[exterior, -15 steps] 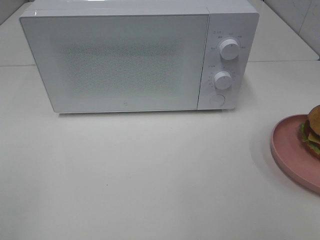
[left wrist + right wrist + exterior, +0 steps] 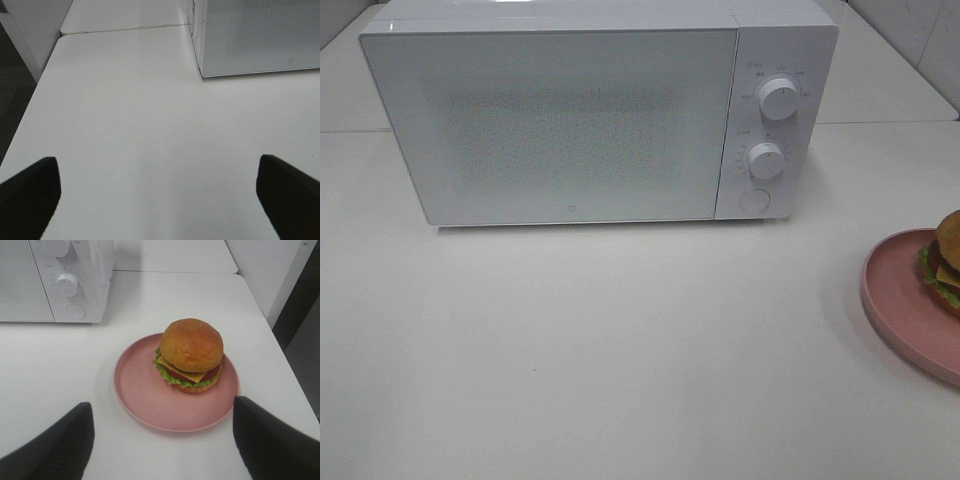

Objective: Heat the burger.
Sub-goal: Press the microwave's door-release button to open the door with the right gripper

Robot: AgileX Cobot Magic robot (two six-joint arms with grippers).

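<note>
Worktop (image 2: 620,350): white and flat, and it carries everything you see. Microwave oven (image 2: 570,110) stands at the back. It is white, its door is shut, and the control panel is on the right of its face in the high view.

Pink plate (image 2: 145,395) sits on the worktop to the right of the oven and well apart from it. The high view's right edge cuts it off.

Your right claw (image 2: 162,412) faces the plate with its fingers spread wide, gripping nothing. Your left claw (image 2: 157,167) is spread just as wide over the worktop, off the oven's left front corner.

Burger (image 2: 191,354) rests upright on the plate, off-centre toward its back half, showing brown bun, cheese and lettuce.

Panel, top down: upper knob (image 2: 778,97), lower knob (image 2: 765,160), round button (image 2: 753,200).
</note>
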